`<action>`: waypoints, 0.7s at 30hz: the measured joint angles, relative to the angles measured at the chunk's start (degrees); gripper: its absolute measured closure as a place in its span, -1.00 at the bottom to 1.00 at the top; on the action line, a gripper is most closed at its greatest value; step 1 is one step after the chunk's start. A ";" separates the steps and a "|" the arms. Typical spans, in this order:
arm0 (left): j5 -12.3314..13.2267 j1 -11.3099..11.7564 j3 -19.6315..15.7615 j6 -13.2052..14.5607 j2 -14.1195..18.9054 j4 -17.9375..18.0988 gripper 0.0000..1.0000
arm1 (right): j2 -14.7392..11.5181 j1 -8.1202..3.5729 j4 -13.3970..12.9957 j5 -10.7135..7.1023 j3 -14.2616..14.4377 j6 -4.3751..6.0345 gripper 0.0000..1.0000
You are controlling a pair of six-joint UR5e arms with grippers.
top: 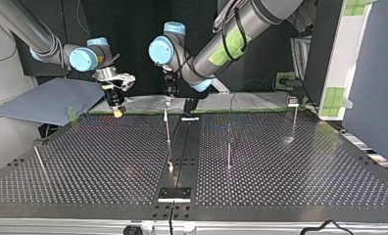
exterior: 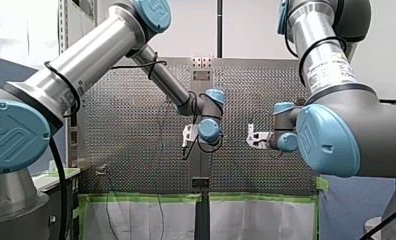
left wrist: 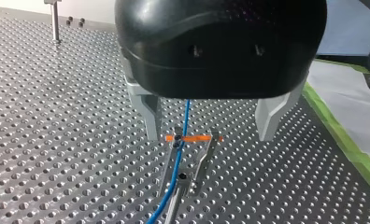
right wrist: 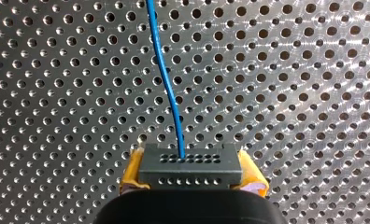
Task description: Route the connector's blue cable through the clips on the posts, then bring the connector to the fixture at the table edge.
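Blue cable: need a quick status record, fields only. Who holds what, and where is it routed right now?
right tool: shut on dark grey multi-hole connector block, yellow pads either side
thin blue cable: leaves the connector, runs over perforated metal table
left tool: open, metal fingers straddling forked metal clip with orange band
cable at clip: lies within the fork

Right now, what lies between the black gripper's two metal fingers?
In the left wrist view, a thin blue cable passing through a metal clip with an orange band.
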 joint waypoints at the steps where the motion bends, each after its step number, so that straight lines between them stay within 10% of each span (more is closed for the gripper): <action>1: 0.00 0.04 0.00 -0.05 0.00 -0.10 -1.00 | 0.00 0.01 -0.01 0.00 0.00 0.00 1.00; 21: 1.53 -1.47 -2.67 -4.73 2.97 -3.15 -1.00 | 0.00 -0.16 0.31 0.00 -0.01 -0.09 1.00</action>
